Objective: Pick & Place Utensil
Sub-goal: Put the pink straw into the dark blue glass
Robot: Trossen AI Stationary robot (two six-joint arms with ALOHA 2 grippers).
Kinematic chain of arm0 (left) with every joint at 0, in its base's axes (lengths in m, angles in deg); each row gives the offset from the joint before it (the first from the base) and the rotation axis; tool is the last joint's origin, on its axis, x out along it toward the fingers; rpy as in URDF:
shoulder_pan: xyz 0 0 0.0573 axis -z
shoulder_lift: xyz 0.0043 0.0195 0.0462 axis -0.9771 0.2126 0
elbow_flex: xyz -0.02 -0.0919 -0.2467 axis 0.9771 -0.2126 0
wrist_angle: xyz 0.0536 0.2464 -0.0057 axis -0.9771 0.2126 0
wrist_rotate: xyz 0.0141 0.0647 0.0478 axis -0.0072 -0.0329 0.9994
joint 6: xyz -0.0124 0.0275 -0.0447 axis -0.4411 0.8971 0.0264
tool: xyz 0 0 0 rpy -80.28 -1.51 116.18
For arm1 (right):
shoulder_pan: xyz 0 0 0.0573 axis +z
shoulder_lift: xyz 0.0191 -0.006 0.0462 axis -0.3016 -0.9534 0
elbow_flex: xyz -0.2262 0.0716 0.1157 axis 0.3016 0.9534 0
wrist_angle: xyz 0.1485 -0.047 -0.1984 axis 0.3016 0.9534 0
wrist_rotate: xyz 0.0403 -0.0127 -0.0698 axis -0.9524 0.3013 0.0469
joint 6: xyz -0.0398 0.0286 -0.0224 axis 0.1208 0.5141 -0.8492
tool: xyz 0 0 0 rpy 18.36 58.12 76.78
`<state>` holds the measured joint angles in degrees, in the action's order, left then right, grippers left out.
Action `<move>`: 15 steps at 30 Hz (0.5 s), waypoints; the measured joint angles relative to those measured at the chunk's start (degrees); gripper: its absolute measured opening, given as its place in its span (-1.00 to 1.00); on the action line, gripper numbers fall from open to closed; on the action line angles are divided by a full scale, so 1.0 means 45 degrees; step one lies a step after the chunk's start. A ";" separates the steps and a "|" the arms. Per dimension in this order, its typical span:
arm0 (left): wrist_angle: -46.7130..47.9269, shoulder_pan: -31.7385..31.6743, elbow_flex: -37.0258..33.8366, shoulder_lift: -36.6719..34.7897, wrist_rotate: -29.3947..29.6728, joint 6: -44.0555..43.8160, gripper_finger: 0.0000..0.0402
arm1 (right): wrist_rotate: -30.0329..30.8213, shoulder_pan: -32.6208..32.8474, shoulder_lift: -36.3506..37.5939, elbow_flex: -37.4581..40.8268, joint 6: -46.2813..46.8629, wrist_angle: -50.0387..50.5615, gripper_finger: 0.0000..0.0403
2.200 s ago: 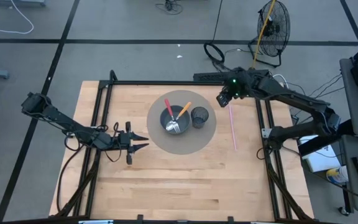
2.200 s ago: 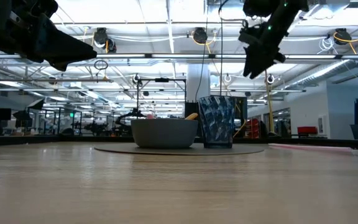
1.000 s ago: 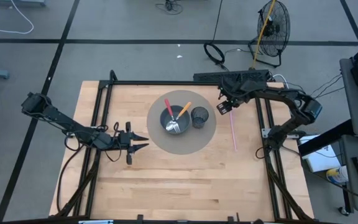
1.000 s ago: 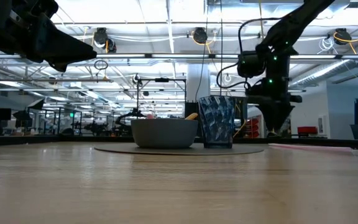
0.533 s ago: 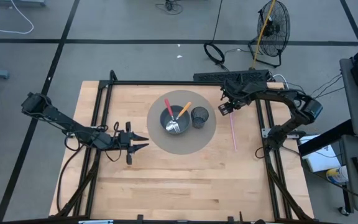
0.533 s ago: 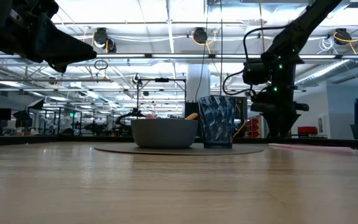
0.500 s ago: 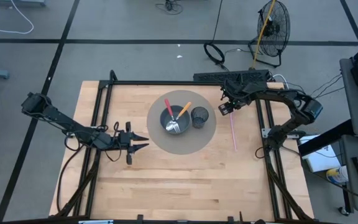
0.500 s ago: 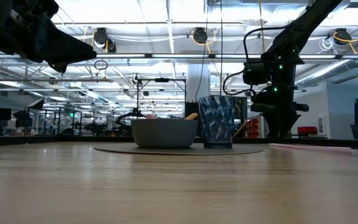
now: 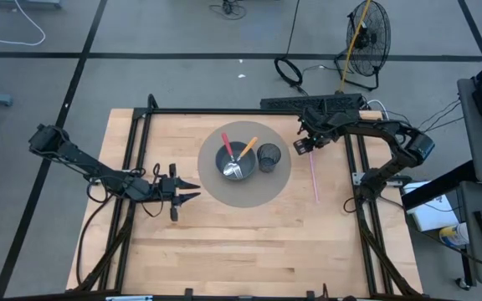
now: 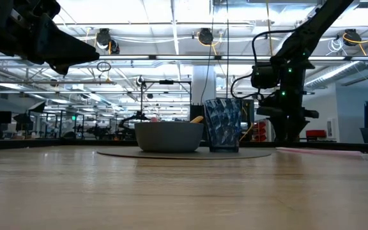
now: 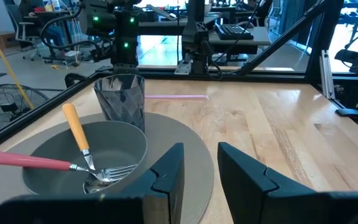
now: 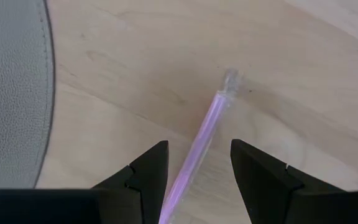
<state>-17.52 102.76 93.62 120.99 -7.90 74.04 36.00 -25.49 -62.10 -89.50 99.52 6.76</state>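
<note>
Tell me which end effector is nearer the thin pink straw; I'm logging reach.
Right. The right end effector sits open directly over the thin pink straw; the left end effector waits across the round grey mat.

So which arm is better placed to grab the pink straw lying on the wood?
The right. Its gripper is low over the pink straw with open jaws on either side of it. The left gripper waits across the grey mat, far from the straw.

two dark, slender jointed arms, black cabling looped along their links, small green lights glowing on the right arm's wrist, each tool [image 9: 181, 193] [image 9: 301, 145] ending in two matte black, angular wedge-shaped fingers [image 12: 148, 171]
</note>
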 joint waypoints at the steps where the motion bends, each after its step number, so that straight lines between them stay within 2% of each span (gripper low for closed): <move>1: -0.0003 0.0000 0.0000 0.0000 0.0000 0.0000 -0.48 | -0.0005 0.0000 0.0000 0.0000 0.0077 0.0016 -0.15; 15: -0.0008 0.0000 0.0000 0.0000 0.0000 -0.0018 -0.48 | 0.0010 0.0184 -0.0006 0.0000 0.0555 0.0243 -0.20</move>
<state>-17.56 102.76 93.62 120.99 -7.90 73.96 36.05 -24.67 -62.13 -89.50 102.01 7.85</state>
